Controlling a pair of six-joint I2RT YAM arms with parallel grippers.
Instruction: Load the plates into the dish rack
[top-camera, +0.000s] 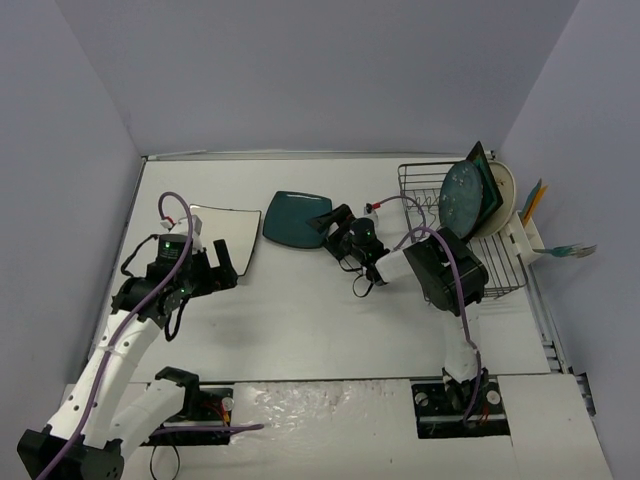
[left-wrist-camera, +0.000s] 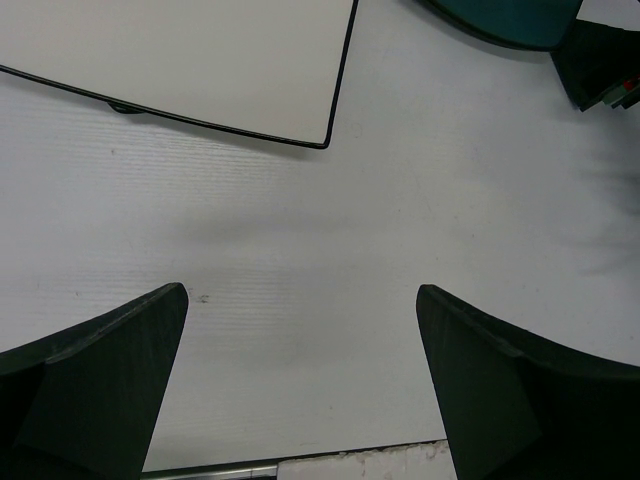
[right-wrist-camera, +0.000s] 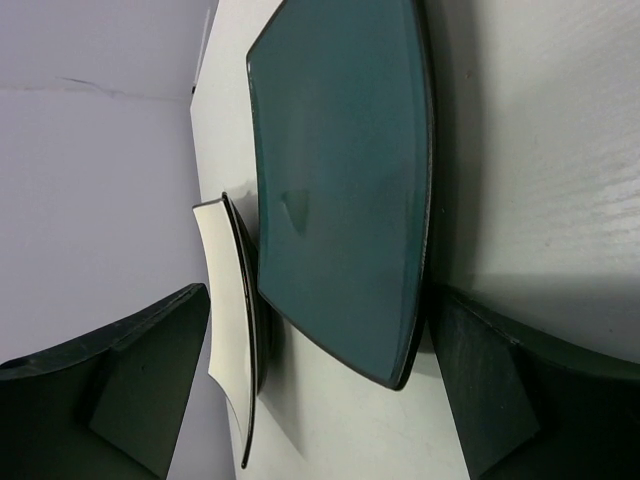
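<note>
- R pincer (right-wrist-camera: 318, 295) is gaping, turned sideways, straddling teal plate's (top-camera: 296, 218) near rim, prob. to get 1 finger under.
- L pincer (left-wrist-camera: 302, 290) is hovering apart over desk (top-camera: 300, 320) beside white plate (top-camera: 225, 225), prob. waiting.
- Those 2 are lying flat; other plates (top-camera: 462, 200) are standing in rack (top-camera: 418, 190).

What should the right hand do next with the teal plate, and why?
Probably ease forward slightly, then close. The right hand is open at the teal plate's edge, fingers either side of its rim, and the plate lies flat on the table.
</note>
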